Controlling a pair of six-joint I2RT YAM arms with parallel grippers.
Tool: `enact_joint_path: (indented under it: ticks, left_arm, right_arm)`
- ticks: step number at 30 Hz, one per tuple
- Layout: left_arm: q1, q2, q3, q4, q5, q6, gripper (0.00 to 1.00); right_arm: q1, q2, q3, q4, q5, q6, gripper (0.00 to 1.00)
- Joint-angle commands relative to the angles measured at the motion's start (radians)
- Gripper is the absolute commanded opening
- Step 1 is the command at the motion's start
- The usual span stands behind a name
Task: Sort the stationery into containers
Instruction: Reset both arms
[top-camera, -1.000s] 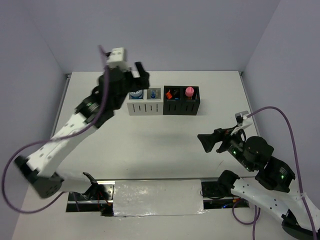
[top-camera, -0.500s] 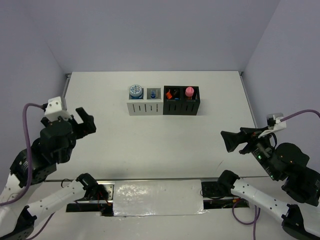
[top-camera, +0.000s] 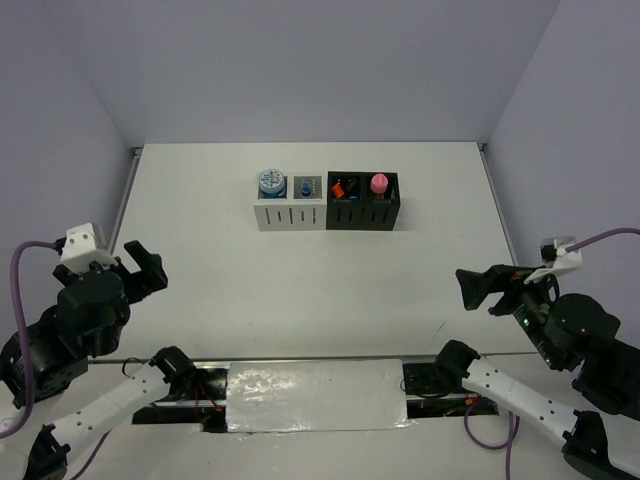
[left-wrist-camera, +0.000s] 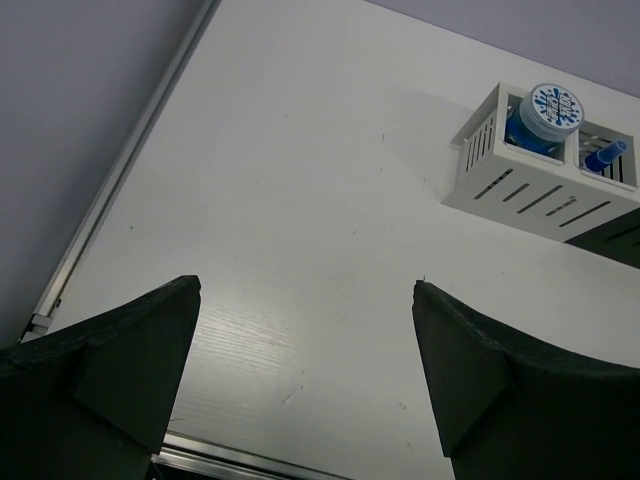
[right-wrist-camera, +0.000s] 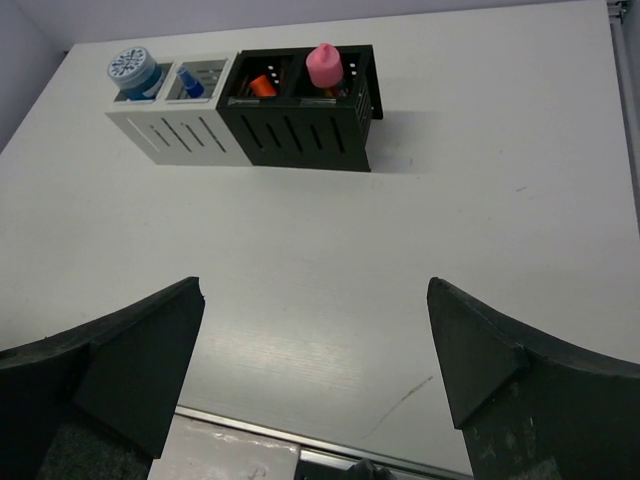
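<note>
The white organiser and black organiser stand side by side at the table's far middle. The white one holds a blue-white patterned disc and a blue-capped tube. The black one holds an orange-capped highlighter and the pink capped cylinder. My left gripper is open and empty at the near left; its wrist view shows the white organiser and the disc. My right gripper is open and empty at the near right; its wrist view shows both organisers. The other items are hidden.
A metal rail runs along the table's left edge. A white sheet lies at the near edge between the arm bases. Purple-grey walls close in the back and sides.
My left arm has drawn back from over the white organiser to the near left, leaving the disc in it. My right arm has drawn back a little to the right.
</note>
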Motion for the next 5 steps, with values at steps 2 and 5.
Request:
enact_joint_path:
  ticks: [2, 5]
  left_arm:
    - [0.001, -0.021, -0.005, -0.006, -0.019, -0.015, 0.99]
    - [-0.001, -0.013, -0.002, -0.008, -0.022, -0.013, 0.99]
  right_arm:
    - [-0.004, -0.002, 0.014, -0.006, 0.018, 0.005, 1.00]
    - [-0.004, 0.001, 0.013, 0.005, 0.008, 0.002, 1.00]
